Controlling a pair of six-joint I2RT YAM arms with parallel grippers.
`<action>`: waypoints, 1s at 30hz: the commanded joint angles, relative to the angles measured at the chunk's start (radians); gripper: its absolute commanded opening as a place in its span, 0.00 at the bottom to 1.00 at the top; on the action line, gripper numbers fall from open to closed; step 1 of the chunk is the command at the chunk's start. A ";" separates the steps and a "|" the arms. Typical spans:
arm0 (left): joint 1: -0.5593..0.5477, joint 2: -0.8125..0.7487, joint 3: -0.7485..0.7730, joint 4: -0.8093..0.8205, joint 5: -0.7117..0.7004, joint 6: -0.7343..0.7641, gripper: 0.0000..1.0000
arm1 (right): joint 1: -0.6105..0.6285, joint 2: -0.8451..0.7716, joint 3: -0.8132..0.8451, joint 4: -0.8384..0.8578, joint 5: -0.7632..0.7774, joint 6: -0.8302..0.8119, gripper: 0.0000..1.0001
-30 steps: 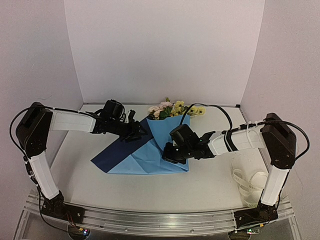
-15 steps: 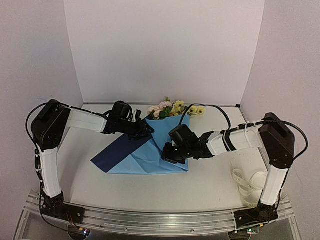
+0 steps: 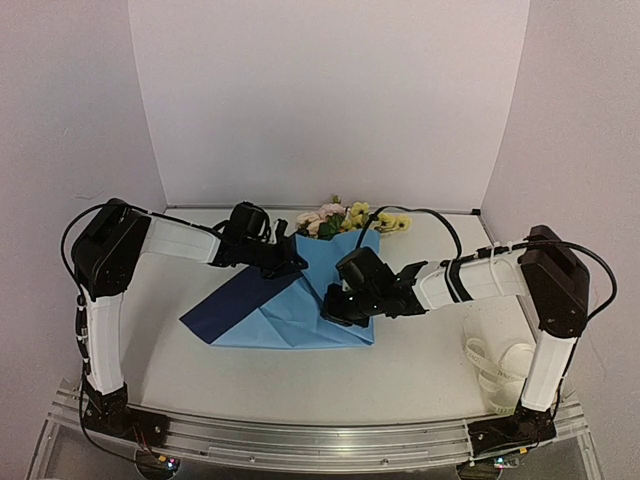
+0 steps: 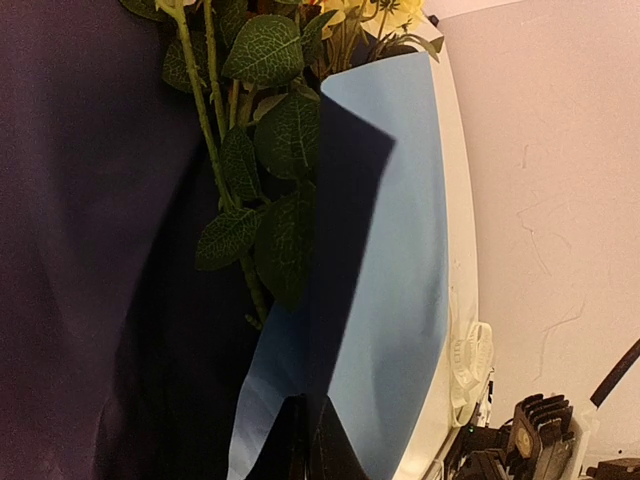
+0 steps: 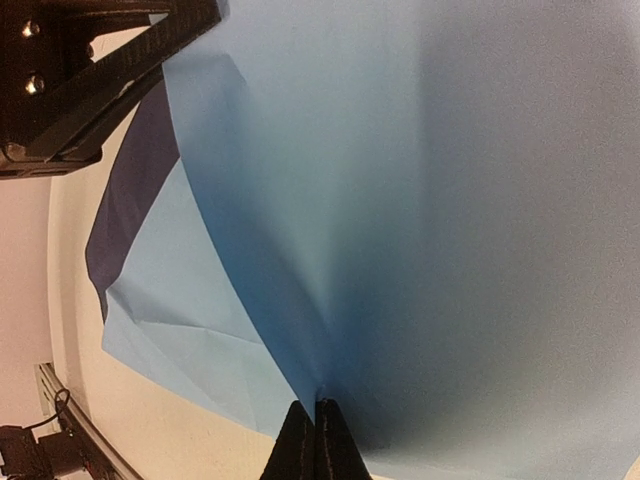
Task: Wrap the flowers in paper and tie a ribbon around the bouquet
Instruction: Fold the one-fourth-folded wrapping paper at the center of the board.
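Left claw (image 4: 308,448): fingers together, clamped on an edge of the paper (image 4: 400,250) where a dark fold runs down to the tips. Right claw (image 5: 316,432): fingers together, pinching the same sheet at a point from which a shadowed crease fans upward. The left wrist view alone shows what lies inside the fold: the flowers (image 4: 265,52), with thin green stems and dark, veined leaves, set between the dark reverse side and the bright blue flap. The right wrist view shows none of this, only smooth blue sheet, a strip of the darker side at the left, and the black frame of the left claw in the upper corner. The overhead view alone gives the layout. The sheet lies mid-table (image 3: 430,375) between the two claws, its far part raised around the stems. A dark blue flap is spread flat to the left, and pale pink and yellow blossoms show past the far edge, near the back wall. The ribbon (image 3: 497,368) lies loosely coiled at the right edge, well apart from the sheet, beside the right arm's upright.
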 commanded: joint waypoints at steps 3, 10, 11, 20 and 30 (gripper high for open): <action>0.000 -0.006 0.033 0.014 -0.009 0.051 0.00 | 0.009 -0.015 0.021 -0.030 0.003 -0.030 0.25; 0.000 -0.002 0.011 0.024 -0.002 0.072 0.00 | 0.009 -0.074 -0.008 -0.045 0.011 -0.035 0.45; 0.000 0.000 0.008 0.027 -0.001 0.075 0.00 | 0.008 -0.081 -0.013 -0.049 0.016 -0.034 0.46; 0.000 0.008 -0.009 0.035 0.006 0.090 0.00 | 0.001 -0.125 -0.103 -0.075 0.057 -0.010 0.42; 0.000 -0.027 -0.094 0.049 0.002 0.148 0.00 | -0.002 -0.146 -0.186 -0.072 0.072 0.011 0.39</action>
